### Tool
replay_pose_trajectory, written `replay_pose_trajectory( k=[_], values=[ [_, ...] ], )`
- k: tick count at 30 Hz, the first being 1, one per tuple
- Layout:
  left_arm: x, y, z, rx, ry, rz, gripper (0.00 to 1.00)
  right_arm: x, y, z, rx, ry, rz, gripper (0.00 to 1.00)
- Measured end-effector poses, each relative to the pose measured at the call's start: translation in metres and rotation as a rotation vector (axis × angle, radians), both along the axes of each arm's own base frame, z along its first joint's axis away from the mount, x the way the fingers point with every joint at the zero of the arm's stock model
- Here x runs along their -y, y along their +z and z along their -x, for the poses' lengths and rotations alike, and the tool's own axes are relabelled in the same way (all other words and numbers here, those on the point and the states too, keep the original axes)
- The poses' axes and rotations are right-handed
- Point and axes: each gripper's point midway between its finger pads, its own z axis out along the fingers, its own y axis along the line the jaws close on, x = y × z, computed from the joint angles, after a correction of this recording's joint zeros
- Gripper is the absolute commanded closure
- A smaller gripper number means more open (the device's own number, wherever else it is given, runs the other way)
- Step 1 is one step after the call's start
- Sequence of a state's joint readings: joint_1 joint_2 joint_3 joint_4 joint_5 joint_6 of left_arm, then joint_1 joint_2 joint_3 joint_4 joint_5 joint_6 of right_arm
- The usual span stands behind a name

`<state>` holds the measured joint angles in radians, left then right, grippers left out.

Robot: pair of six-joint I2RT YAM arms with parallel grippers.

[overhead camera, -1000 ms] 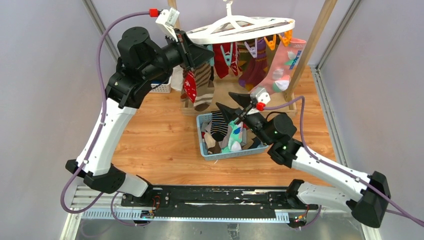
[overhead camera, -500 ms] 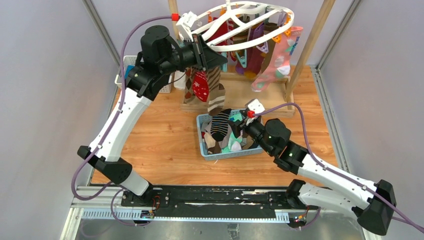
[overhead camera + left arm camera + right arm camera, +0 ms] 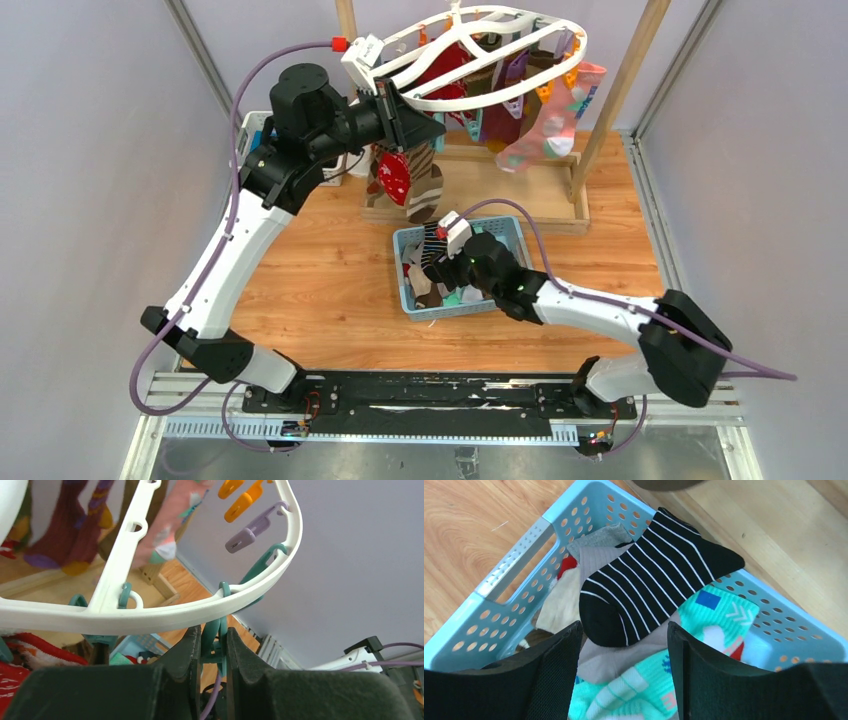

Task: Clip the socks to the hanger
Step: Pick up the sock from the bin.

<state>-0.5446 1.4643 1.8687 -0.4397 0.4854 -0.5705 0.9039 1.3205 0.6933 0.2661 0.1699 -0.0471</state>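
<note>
The left gripper (image 3: 210,642) is pinched on a teal plastic clip (image 3: 212,622) under the rim of the large white oval plastic hanger (image 3: 165,616). The hanger hangs tilted and carries several clipped socks (image 3: 545,132). The right gripper (image 3: 622,630) is spread above a black white-striped sock (image 3: 659,575), which lies in the light-blue perforated plastic basket (image 3: 506,567).

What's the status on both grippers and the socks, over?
Left gripper shut on teal clip under hanger rim. Right gripper open over black striped sock in blue basket. Several socks already hung. Nothing seen blocking.
</note>
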Motion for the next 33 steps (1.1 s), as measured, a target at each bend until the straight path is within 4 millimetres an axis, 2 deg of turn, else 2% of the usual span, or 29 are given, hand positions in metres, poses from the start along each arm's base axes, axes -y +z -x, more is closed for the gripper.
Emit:
replay_pose_trajectory(
  k=[5, 9, 13, 16, 20, 27, 33],
  values=[
    [-0.009, 0.004, 0.003, 0.046, 0.031, -0.014, 1.0, -0.011, -0.023, -0.014, -0.051, -0.027, -0.002, 0.38],
    [-0.013, 0.007, 0.003, 0.071, 0.05, -0.024, 1.0, -0.009, -0.025, -0.029, -0.07, -0.107, -0.004, 0.39],
    [-0.016, 0.007, 0.002, 0.085, 0.06, -0.036, 1.0, 0.02, -0.022, -0.047, -0.095, -0.254, -0.037, 0.44],
    [-0.016, 0.005, 0.002, 0.086, 0.062, -0.044, 1.0, 0.054, -0.018, -0.062, -0.118, -0.365, -0.097, 0.49],
    [-0.016, 0.003, 0.001, 0.082, 0.062, -0.05, 1.0, 0.079, -0.019, -0.078, -0.146, -0.432, -0.141, 0.51],
    [-0.017, 0.002, 0.001, 0.08, 0.064, -0.056, 1.0, 0.092, -0.043, -0.095, -0.24, -0.454, -0.176, 0.55],
    [-0.017, 0.002, 0.001, 0.086, 0.063, -0.06, 1.0, 0.084, -0.058, -0.101, -0.298, -0.41, -0.21, 0.65]
  ],
)
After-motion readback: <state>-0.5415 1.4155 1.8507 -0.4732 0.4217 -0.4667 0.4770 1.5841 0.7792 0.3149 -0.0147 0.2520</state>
